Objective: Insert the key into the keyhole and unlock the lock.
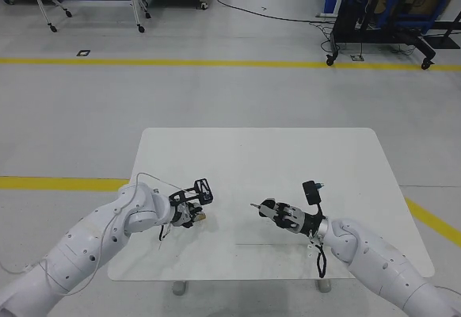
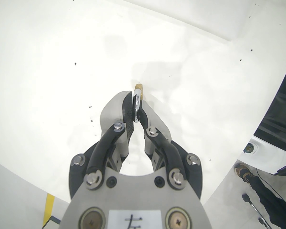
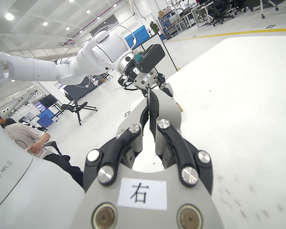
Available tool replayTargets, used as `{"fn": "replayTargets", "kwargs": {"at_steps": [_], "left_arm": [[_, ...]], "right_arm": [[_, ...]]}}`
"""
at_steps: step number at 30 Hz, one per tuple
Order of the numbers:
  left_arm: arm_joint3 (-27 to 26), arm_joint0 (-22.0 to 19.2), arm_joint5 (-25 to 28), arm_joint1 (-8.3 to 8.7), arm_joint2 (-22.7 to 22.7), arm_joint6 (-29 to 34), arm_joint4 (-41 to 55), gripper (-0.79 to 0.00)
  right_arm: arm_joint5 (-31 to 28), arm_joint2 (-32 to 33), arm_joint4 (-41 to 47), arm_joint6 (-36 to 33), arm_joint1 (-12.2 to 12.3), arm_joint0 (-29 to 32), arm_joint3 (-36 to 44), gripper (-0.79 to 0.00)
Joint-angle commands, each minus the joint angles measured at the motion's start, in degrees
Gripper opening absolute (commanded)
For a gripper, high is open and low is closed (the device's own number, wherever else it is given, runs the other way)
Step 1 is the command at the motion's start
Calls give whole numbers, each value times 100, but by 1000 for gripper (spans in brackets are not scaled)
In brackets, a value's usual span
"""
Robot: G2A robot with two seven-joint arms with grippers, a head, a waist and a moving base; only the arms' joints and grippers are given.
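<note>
My left gripper (image 2: 135, 97) is shut on the silver shackle (image 2: 136, 107) of a small padlock, held just above the white table. The padlock's brass body (image 2: 138, 88) sticks out beyond the fingertips. In the top view this gripper (image 1: 194, 213) is left of the table's middle, with the brass body (image 1: 202, 215) facing the other arm. My right gripper (image 1: 265, 208) hovers near the middle, shut on a thin metal key (image 3: 147, 93) whose tip (image 1: 254, 206) points toward the lock. A gap of bare table separates key and lock. Past the key, the right wrist view shows the left gripper (image 3: 157, 83).
The white table (image 1: 294, 158) carries nothing besides the two arms, and its front edge lies well away from both grippers. Grey floor with yellow lines (image 1: 215, 62) surrounds it, with wheeled stands (image 1: 381, 36) far behind.
</note>
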State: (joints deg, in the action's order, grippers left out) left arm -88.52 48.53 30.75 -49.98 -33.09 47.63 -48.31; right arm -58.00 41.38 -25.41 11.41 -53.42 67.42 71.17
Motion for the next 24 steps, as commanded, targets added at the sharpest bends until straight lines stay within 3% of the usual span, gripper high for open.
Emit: {"fn": "replayTargets", "kwargs": {"at_steps": [1,18,24], "left_arm": [[34,-18,-9,-29,12,31,-8,-785],[466,-183,-111,-324,124,44,-19,-785],[514,-85,-391,-348,-160,-627,208,-785]], "right_arm": [[0,0,0,0,0,0,0,-785],[0,0,0,0,0,0,0,-785],[0,0,0,0,0,0,0,-785]]}}
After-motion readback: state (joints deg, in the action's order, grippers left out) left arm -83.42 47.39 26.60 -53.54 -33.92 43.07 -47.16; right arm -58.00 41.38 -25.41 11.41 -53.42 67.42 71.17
